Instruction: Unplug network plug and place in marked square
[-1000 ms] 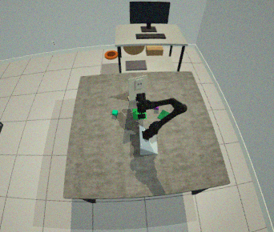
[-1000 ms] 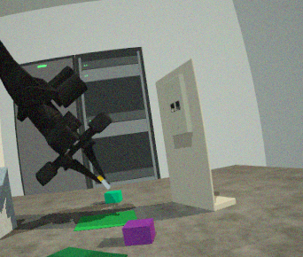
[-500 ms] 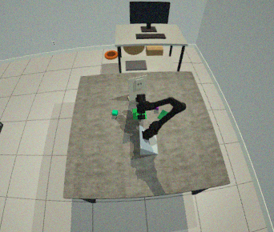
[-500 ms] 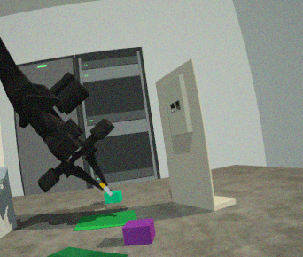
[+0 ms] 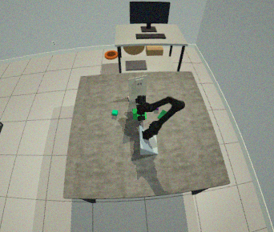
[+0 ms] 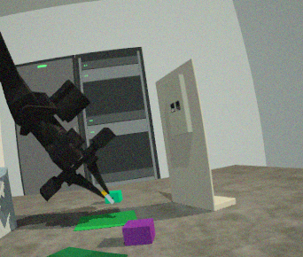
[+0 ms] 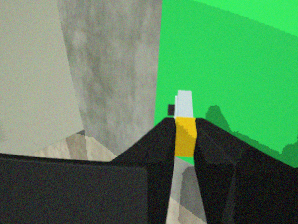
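My tool (image 5: 141,114) (image 6: 108,193) (image 7: 182,127) is pinching the little network plug (image 6: 110,198) (image 7: 185,112) by its yellow part, and the pale end sticks out past my tips. The plug is out of the upright panel (image 5: 138,90) (image 6: 182,151) (image 7: 35,75) and up above the table (image 5: 102,160) (image 6: 268,199) (image 7: 115,60), near the bright green square (image 5: 135,113) (image 6: 106,220) (image 7: 225,65). My tool tilts down toward it. A purple block (image 5: 156,109) (image 6: 138,231) (a pretty one!) sits near the square, and a teal block (image 5: 114,113) (image 6: 114,197) sits on the table too.
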`<state>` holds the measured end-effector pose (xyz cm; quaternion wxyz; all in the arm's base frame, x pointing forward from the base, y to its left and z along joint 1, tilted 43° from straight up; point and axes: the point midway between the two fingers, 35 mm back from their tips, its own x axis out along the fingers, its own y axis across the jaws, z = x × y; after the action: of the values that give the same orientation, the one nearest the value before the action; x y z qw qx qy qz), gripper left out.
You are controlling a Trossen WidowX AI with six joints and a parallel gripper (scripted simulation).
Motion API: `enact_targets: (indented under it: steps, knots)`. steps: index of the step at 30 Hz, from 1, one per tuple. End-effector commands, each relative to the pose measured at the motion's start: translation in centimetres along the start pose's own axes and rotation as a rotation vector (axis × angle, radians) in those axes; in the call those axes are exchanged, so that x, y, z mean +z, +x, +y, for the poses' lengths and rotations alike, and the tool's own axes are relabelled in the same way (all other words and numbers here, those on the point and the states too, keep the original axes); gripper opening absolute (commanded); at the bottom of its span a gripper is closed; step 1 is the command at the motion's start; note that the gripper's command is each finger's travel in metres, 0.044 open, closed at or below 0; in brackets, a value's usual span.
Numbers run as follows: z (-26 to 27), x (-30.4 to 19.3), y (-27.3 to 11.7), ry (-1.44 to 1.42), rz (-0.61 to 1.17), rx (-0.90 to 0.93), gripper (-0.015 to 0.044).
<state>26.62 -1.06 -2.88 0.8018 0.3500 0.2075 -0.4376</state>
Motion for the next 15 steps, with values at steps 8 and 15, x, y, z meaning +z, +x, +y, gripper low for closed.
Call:
enact_targets:
  steps: [8,15]
  knots:
    - [-1.0,0.0,1.0,-0.009,0.003,-0.005,0.0]
    - [-1.5,0.1,1.5,-0.01,0.001,-0.004,0.0]
